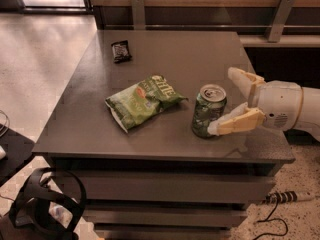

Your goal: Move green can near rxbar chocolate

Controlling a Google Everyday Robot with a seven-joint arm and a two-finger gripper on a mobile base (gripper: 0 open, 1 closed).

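Note:
The green can (208, 111) stands upright on the grey table (165, 59), right of centre near the front edge. My gripper (224, 100) comes in from the right with its fingers spread wide. The near finger (235, 123) touches or almost touches the can's lower right side; the far finger (244, 79) is behind and right of the can. The can is partly between the fingers, not clamped. The rxbar chocolate (121, 51) is a small dark wrapper lying flat at the table's far left.
A green crinkled chip bag (144, 101) lies between the can and the rxbar, left of the can. A wooden wall with metal brackets (278, 18) runs behind the table. Black gear (45, 209) and cables (280, 204) lie on the floor.

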